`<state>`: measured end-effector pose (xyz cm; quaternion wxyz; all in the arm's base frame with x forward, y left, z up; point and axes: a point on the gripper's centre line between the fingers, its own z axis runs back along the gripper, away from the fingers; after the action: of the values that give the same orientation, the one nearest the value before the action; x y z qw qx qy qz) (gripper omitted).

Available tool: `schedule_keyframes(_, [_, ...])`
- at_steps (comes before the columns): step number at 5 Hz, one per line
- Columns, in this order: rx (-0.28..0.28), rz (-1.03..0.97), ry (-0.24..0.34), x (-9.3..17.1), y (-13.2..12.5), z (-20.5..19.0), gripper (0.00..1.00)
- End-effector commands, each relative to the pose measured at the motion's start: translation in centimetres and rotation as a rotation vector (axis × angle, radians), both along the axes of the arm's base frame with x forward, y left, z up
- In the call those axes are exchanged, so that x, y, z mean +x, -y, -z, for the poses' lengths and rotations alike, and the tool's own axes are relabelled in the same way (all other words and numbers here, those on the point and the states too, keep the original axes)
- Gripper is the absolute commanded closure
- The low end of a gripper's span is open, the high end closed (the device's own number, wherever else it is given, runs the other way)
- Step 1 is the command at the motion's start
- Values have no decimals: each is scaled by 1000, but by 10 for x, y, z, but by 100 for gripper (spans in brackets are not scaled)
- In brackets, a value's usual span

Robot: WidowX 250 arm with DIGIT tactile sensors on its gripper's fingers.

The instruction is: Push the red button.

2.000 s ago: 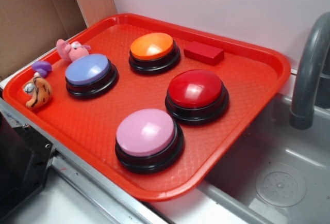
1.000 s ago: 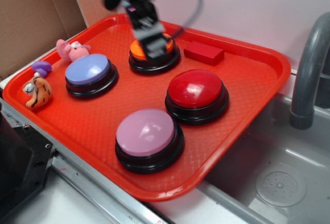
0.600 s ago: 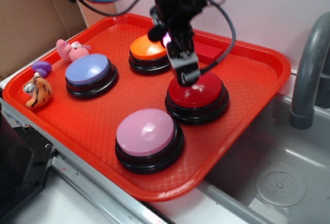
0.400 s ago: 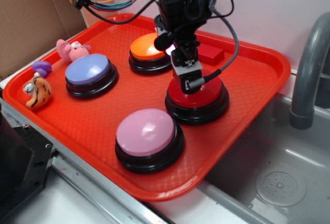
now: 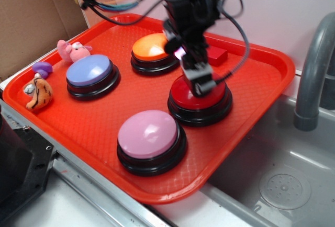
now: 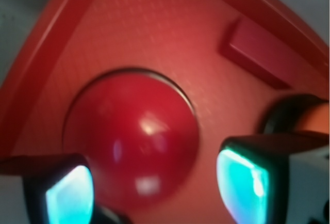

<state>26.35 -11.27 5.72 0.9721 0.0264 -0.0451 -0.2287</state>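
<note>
The gripper (image 5: 203,84) is seen low over the red button (image 5: 209,97), its tip at or just above the dome's upper surface, over about the middle of the dome in the exterior view; whether contact is made cannot be told, since the tip is motion-blurred there. In the wrist view the 2 fingertips (image 6: 66,193) are set well apart, and the red button (image 6: 135,144) fills the space between and ahead of them, so the gripper is taken to be spread wide and holding nothing. The relation that matters is vertical: the button lies directly beneath the gripper, slightly forward of the finger line in the wrist view, and the dome is round, so no long axis has to be matched (any approach angle serves equally). A straight downward press is judged to be what the step calls for, with the risk that open fingers straddle the dome's crown or slide off its glossy curve. Beyond the gripper and to its left sits the orange button (image 5: 151,48), partly hidden behind the arm, and just behind the gripper a small red block (image 5: 218,55) lies flat. All of these rest on the red tray (image 5: 272,70), which is itself seen beneath the gripper in both views.
</note>
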Motion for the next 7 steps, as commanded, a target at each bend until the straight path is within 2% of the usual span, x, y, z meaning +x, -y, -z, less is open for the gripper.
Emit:
schedule_keyframes(1, [-56, 6, 2, 4, 8, 8, 0])
schedule_keyframes(2, [-65, 3, 31, -1, 2, -5, 0])
schedule_keyframes(3, [-68, 20, 70, -8, -9, -37, 0])
schedule_keyframes(4, [-37, 1, 34, -8, -15, -50, 0])
schedule_keyframes(5, [-43, 5, 25, -7, -13, -53, 0])
schedule_keyframes(6, [-52, -4, 54, -9, -11, -64, 0])
schedule_keyframes(7, [-32, -26, 56, -10, -13, -78, 0])
